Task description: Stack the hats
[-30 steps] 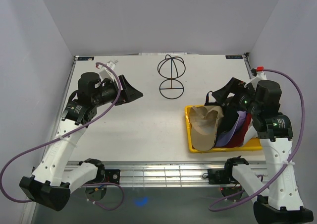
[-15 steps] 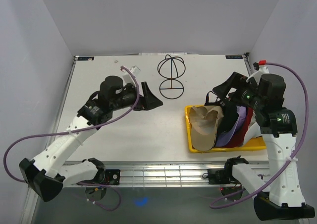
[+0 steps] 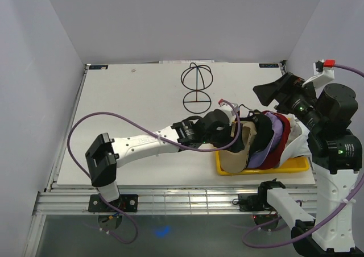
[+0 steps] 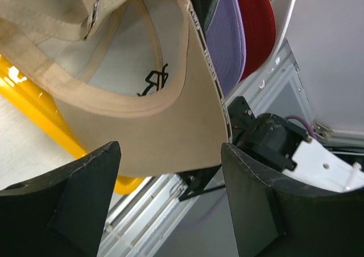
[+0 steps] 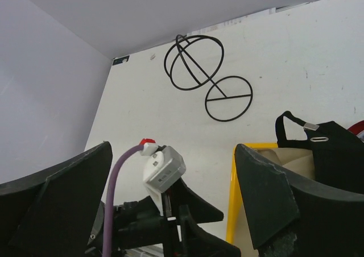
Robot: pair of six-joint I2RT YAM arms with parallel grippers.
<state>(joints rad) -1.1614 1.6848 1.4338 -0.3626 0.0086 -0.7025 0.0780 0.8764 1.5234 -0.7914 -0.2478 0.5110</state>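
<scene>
Five hats (image 3: 265, 143) stand nested on edge: tan, black, lavender, red, white.

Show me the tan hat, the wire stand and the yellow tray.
tan hat (image 4: 170, 137), left wrist view, underside of its brim.
wire stand (image 3: 197, 90), top external view, where dome meets post.
yellow tray (image 3: 278, 168), top external view, near wall.
</scene>
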